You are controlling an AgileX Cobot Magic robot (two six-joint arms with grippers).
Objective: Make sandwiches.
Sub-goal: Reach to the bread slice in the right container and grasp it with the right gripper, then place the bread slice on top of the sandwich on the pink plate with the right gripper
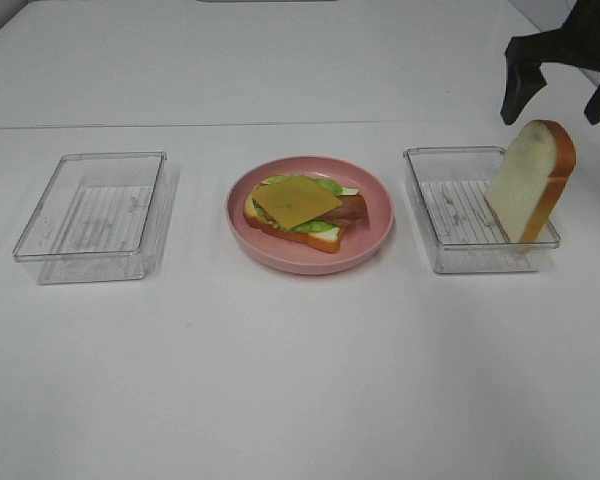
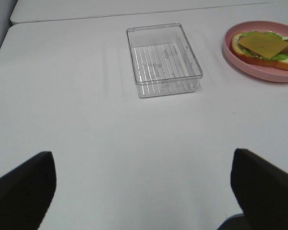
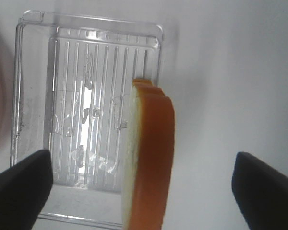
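Observation:
A partial sandwich stack (image 1: 302,211) lies on the round pink plate (image 1: 372,248): a bread slice at the bottom, then green lettuce, brown bacon, and a yellow cheese slice (image 1: 296,200) on top. It also shows in the left wrist view (image 2: 264,48). A second bread slice (image 1: 531,181) stands on edge in the right clear tray (image 1: 450,215), leaning against its right rim; it also shows in the right wrist view (image 3: 149,158). My right gripper (image 1: 562,95) hangs open above it, its jaws wide apart and not touching. My left gripper (image 2: 141,155) is open and empty over bare table.
A clear plastic tray (image 1: 95,215) stands left of the plate with nothing in it; it also shows in the left wrist view (image 2: 163,60). A seam between two white table tops runs behind the trays (image 1: 180,126).

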